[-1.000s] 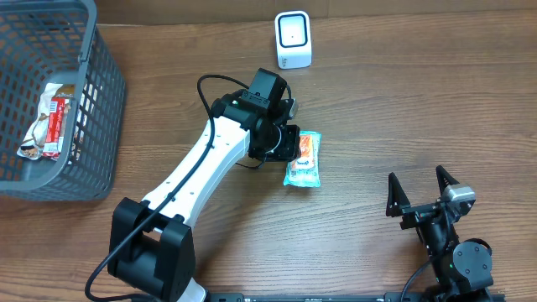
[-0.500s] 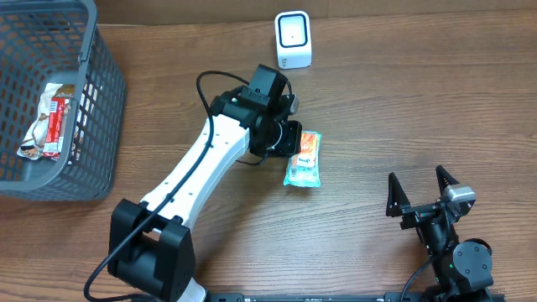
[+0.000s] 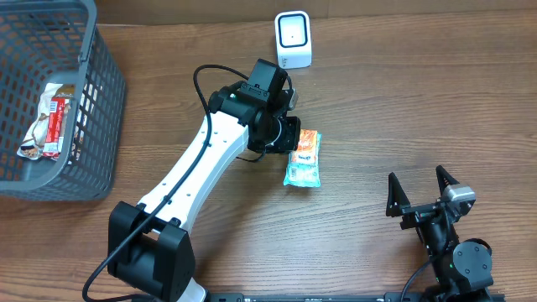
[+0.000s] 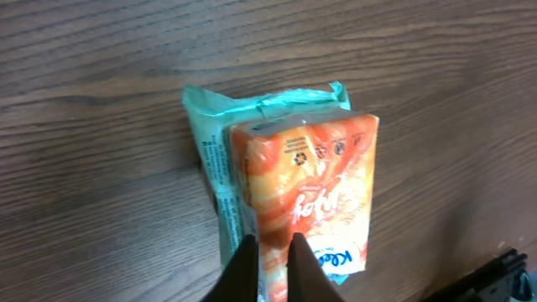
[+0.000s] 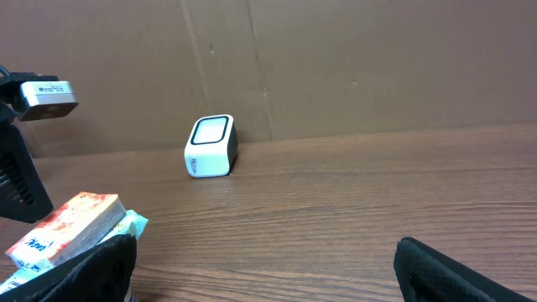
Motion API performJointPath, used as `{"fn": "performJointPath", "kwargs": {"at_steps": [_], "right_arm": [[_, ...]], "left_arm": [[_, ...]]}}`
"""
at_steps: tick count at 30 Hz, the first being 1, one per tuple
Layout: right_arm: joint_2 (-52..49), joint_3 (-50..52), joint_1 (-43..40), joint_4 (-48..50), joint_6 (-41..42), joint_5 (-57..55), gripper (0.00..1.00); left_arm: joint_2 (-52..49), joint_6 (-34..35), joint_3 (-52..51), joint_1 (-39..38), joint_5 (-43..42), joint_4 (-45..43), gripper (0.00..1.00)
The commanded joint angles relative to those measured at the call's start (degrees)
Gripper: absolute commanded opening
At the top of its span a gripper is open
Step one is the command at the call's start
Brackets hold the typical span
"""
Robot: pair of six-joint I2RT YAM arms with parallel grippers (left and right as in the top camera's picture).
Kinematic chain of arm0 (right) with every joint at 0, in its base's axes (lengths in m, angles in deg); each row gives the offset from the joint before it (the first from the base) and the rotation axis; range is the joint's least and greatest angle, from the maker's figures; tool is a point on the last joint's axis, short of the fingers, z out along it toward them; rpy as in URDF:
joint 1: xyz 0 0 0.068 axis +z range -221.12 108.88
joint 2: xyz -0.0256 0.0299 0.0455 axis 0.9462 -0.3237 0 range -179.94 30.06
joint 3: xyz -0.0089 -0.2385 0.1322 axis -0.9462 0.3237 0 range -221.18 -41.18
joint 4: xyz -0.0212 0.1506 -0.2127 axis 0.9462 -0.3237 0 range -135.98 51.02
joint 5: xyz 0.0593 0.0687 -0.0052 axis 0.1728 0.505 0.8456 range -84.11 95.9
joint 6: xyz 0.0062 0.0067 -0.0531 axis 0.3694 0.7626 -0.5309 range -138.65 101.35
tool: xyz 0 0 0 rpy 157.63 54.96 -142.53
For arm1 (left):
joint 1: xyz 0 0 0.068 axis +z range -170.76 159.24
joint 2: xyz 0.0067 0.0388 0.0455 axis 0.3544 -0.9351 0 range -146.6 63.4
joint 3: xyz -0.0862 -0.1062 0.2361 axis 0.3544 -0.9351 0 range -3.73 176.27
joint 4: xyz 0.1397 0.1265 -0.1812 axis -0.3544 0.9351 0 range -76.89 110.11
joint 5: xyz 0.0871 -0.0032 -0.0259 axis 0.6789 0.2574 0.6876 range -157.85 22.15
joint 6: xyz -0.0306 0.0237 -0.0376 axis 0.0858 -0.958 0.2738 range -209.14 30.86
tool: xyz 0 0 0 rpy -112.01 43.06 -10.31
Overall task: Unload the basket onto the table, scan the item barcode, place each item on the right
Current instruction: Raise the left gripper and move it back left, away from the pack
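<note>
An orange tissue pack (image 3: 306, 148) lies stacked on a teal pack (image 3: 300, 175) at the table's middle. My left gripper (image 3: 289, 144) is at its left side. In the left wrist view the orange pack (image 4: 315, 184) fills the frame, and the left gripper (image 4: 268, 245) is shut on nothing above it. The white barcode scanner (image 3: 293, 39) stands at the back, apart from the pack. My right gripper (image 3: 417, 179) rests near the front right, open and empty. In the right wrist view the scanner (image 5: 211, 146) faces me and the orange pack (image 5: 67, 225) sits at the left.
A grey wire basket (image 3: 101, 126) stands at the left edge with a wrapped snack bar (image 3: 50, 122) inside. A brown cardboard wall (image 5: 336, 59) runs behind the scanner. Bare wood table (image 3: 419, 92) stretches to the right of the pack.
The left wrist has shifted slightly toward the back of the table. The pack has barely moved. The right arm is still.
</note>
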Motion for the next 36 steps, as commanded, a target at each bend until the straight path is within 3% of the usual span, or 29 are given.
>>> {"fn": "performJointPath", "kwargs": {"at_steps": [1,8,16,22,24,25,26,36], "right_arm": [[0.35,0.61,-0.33,0.26,0.20,-0.09,1.00],[0.35,0.61,-0.33,0.26,0.20,-0.09,1.00],[0.35,0.61,-0.33,0.26,0.20,-0.09,1.00],[0.35,0.61,-0.33,0.26,0.20,-0.09,1.00],[0.35,0.61,-0.33,0.26,0.20,-0.09,1.00],[0.35,0.61,-0.33,0.24,0.20,-0.09,1.00],[0.35,0.61,-0.33,0.26,0.20,-0.09,1.00],[0.35,0.61,-0.33,0.26,0.20,-0.09,1.00]], "left_arm": [[1.49,-0.22,1.38,-0.26,1.46,-0.04,0.07],[3.98,-0.20,5.16,2.10,2.89,1.38,0.07],[7.19,-0.15,10.75,9.16,13.75,7.23,0.15],[7.28,-0.17,10.71,14.56,18.78,10.91,0.38],[7.28,-0.20,10.71,15.98,19.89,11.19,0.63],[7.28,-0.17,10.71,16.55,20.35,11.19,0.84],[7.28,-0.17,10.71,17.09,20.79,11.21,0.97],[7.28,-0.20,10.71,17.77,20.76,11.96,1.00]]}}
